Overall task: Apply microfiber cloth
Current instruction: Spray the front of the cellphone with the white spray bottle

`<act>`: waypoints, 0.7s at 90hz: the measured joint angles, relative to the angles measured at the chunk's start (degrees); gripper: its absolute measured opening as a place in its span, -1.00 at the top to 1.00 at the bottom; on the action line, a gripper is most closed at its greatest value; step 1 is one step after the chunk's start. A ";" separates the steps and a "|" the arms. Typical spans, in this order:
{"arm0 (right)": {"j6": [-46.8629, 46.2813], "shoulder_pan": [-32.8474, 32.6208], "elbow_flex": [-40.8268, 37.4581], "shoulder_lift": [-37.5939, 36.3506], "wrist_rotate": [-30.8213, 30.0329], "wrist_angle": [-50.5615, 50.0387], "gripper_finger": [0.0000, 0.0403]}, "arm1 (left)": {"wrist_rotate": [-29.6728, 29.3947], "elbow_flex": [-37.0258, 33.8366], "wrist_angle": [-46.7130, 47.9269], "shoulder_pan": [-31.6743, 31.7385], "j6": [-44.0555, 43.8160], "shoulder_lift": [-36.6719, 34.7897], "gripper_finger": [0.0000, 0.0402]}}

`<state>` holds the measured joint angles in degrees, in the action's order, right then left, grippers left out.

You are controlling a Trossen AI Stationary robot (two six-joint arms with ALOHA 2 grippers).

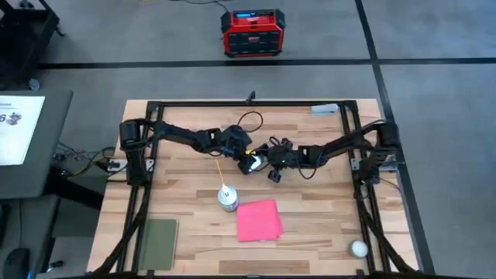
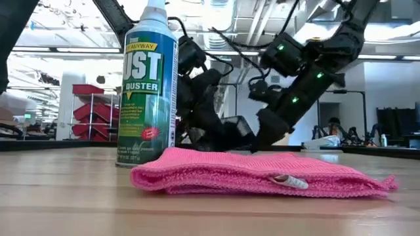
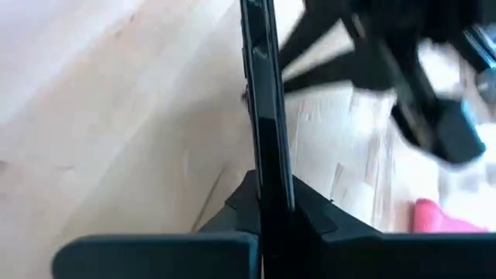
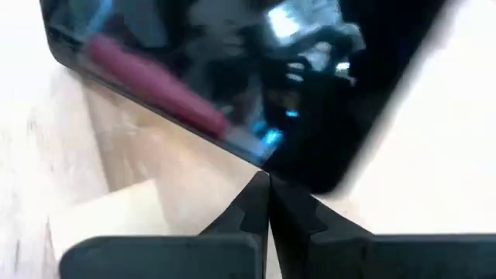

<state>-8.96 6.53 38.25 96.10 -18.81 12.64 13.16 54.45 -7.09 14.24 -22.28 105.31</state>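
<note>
The left gripper [image 1: 246, 155] sits near the middle of the table [image 1: 325, 225], its fingers [image 3: 310, 221] pinched on the thin edge of a black phone [image 3: 263, 116], which stands edge-on between them in the left wrist view. The right gripper [image 1: 263, 159] meets it from the other side, just beside it; in the right wrist view its two fingers [image 4: 252, 213] are pressed together with no gap, right under the glossy face of the phone. Both dark arms reach inward from the table's two sides.

The pink cloth [image 1: 258, 220] lies flat on the wood nearer the front edge, apart from both grippers and held by neither. In the low view it lies folded, with a small white tag showing. Just beside it, toward the arms, a spray can [image 1: 228, 197] of duster stands upright with a thin straw on its nozzle. A dull green pad [image 1: 159, 242] lies by the front left corner, and a small white ball [image 1: 359, 248] rests near the front right.
</note>
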 joint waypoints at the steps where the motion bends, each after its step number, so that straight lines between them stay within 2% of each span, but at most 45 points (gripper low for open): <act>1: -0.20 0.02 -0.31 -0.63 -0.35 0.03 1.00 | -0.14 -0.06 0.05 -0.06 0.26 -0.32 0.99; 10: -1.78 0.55 -3.15 -5.65 -1.31 1.37 1.00 | -2.02 -0.36 1.21 -0.86 2.13 -2.97 0.99; 21: -2.26 0.27 -4.06 -8.66 -0.10 2.64 1.00 | -4.42 -0.33 -2.06 -1.92 2.69 -5.61 0.99; 39: -3.68 -1.58 -4.06 -8.53 0.79 3.35 1.00 | -6.18 -0.23 -3.17 -3.00 3.17 -8.58 1.00; 50: -3.33 -1.91 -4.03 -8.81 0.56 6.97 1.00 | -6.39 -0.19 -3.19 -4.08 2.48 -7.91 1.00; 63: -2.52 -1.58 -2.94 -8.75 0.53 6.23 1.00 | -9.06 -0.19 -3.45 -5.75 1.68 -7.61 1.00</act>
<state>-11.49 4.95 35.31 87.35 -18.28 18.87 4.10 54.26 -10.54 8.49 -20.60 97.70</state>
